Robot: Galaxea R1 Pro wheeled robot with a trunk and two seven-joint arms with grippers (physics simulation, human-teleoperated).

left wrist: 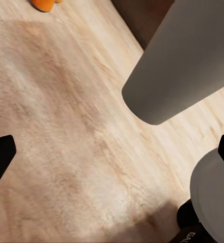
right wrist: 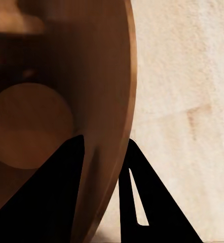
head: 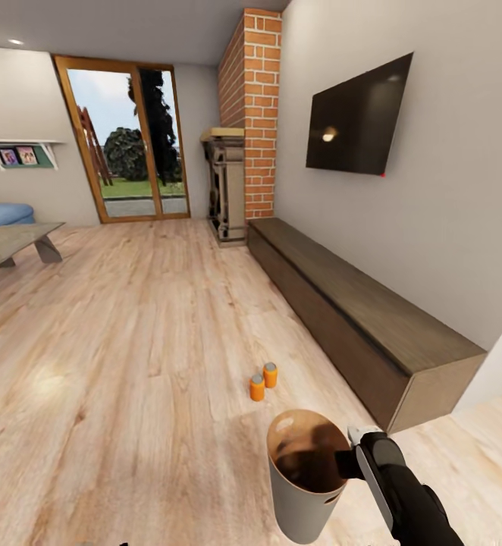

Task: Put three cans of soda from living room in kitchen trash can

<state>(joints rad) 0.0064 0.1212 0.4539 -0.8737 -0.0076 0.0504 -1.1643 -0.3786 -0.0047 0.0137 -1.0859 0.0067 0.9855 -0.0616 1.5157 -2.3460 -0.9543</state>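
Observation:
Two orange cans of soda [head: 257, 387] [head: 270, 374] stand upright side by side on the wood floor of the living room, a short way ahead of me. One of these cans [left wrist: 43, 4] shows at the edge of the left wrist view. My right gripper [head: 351, 462] is shut on the rim of the tash can [head: 304, 500], held upright off the floor. In the right wrist view the black fingers [right wrist: 56, 202] straddle the bin's tan-brown wall [right wrist: 104, 76]. My left gripper [left wrist: 114, 147] hangs open over bare floor, beside the bin's pale grey outside [left wrist: 188, 66].
A long low wooden cabinet [head: 357, 311] runs along the right wall under a black TV [head: 357, 117]. A red brick column [head: 255, 114] and a glass door [head: 126, 144] stand at the far end. A grey table [head: 12, 243] and a blue sofa [head: 1, 214] sit at the left.

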